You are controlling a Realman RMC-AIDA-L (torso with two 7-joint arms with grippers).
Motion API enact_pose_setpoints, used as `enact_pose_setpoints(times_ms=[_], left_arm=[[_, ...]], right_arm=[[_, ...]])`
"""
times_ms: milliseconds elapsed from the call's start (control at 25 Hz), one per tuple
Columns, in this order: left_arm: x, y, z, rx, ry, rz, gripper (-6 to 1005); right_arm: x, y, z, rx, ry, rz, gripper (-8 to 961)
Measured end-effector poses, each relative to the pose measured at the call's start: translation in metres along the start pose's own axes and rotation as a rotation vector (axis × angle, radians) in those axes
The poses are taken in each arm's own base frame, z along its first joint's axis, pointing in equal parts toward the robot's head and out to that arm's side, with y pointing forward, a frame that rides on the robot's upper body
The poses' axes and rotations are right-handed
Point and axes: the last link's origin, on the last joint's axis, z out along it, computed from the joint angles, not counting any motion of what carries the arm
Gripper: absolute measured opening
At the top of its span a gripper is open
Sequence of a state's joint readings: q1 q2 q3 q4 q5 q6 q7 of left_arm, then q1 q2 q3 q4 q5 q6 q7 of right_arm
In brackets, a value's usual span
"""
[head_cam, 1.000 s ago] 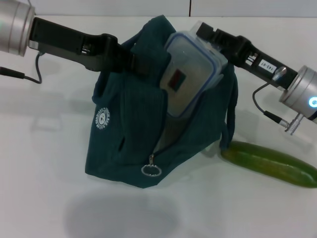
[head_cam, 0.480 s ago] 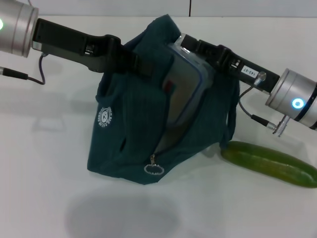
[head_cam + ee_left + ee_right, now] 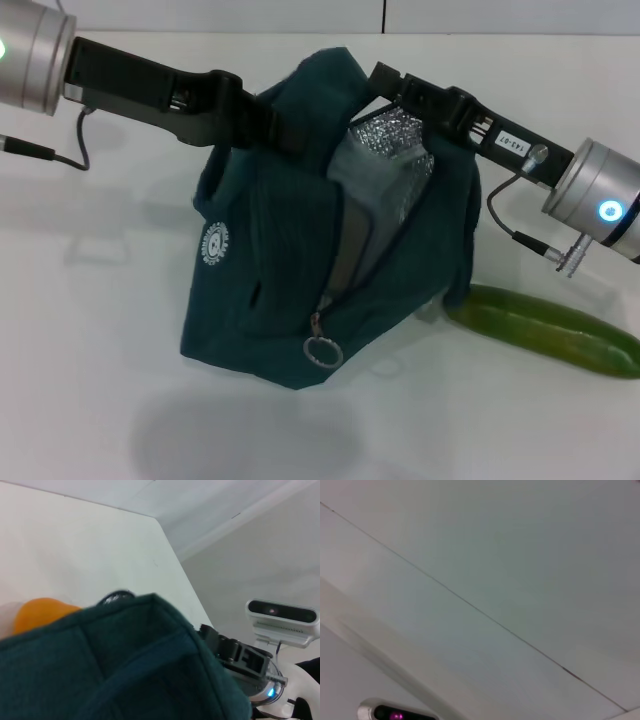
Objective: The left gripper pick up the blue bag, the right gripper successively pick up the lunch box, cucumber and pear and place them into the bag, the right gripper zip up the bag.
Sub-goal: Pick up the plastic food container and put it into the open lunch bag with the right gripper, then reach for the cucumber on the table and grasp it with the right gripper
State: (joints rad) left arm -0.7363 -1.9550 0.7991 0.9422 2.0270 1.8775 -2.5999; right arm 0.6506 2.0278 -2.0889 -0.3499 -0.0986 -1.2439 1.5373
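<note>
The blue bag (image 3: 300, 250) stands propped on the white surface (image 3: 90, 330), its upper edge held up by the left tool (image 3: 268, 125), which looks clamped on the fabric there. The right tool (image 3: 385, 85) sits at the open mouth, just above the silver foil lining (image 3: 385, 165); whether its jaws are apart or together I cannot tell. The lunch box is partly in sight in the open mouth, so I judge it is inside. Next would be the cucumber (image 3: 545, 330), which lies on the surface just beside the bag's lower corner, on the right arm's side and below that arm, its long axis running away from the bag. The right arm is plainly the nearer one. The pear (image 3: 37, 615) shows only behind the bag in the left wrist view
</note>
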Motion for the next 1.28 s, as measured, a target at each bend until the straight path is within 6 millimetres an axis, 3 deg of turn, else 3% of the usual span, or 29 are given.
enact_pose_setpoints(times_ms=[280,520,640,800,1080,1280], left_arm=[[-0.001,-0.001,-0.001,0.006,0.001,0.0,45],[-0.002,-0.002,-0.004,0.012,0.004,-0.003,45],[-0.002,-0.003,-0.006,0.015,0.009,-0.006,45],[-0.002,-0.004,-0.008,0.02,0.013,-0.004,45],[-0.001,-0.005,-0.015,0.039,0.02,-0.003,45],[-0.005,-0.011,-0.021,0.053,0.037,-0.021,45]], right_arm=[[-0.002,0.002,-0.008,-0.021,-0.034,-0.013,201],[-0.015,0.001,-0.032,-0.02,-0.16,-0.057,210],[-0.029,-0.005,-0.047,0.015,-0.204,-0.095,390],[-0.048,-0.018,-0.065,0.093,-0.173,-0.204,558],[-0.059,-0.037,-0.072,0.237,-0.066,-0.534,819],[-0.056,-0.034,-0.075,0.209,0.028,-0.719,886]])
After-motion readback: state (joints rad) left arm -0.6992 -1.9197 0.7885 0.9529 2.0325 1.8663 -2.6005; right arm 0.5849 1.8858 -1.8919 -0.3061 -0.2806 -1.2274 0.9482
